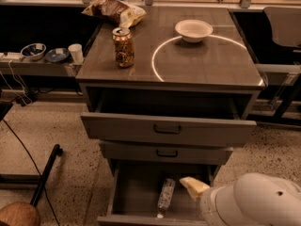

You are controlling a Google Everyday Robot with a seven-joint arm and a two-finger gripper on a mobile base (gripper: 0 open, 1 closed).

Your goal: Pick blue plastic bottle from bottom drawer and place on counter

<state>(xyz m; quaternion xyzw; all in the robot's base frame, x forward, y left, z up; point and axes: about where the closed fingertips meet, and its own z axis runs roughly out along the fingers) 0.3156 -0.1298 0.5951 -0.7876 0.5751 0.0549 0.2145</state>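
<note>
The blue plastic bottle [165,197] lies lengthwise on the floor of the bottom drawer [136,187], which is pulled open. It is clear with a pale label. My gripper [194,187] shows as a cream tip on the white arm [254,201] at the lower right. It hangs over the drawer's right side, just right of the bottle and apart from it. The counter [207,62] above carries a bright white ring [155,65].
A brown patterned can [123,48], a white bowl [193,30] and a snack bag [115,9] stand on the counter. The top drawer [167,130] juts out above the bottom one. A side shelf at left holds bowls [33,51] and a cup [75,52].
</note>
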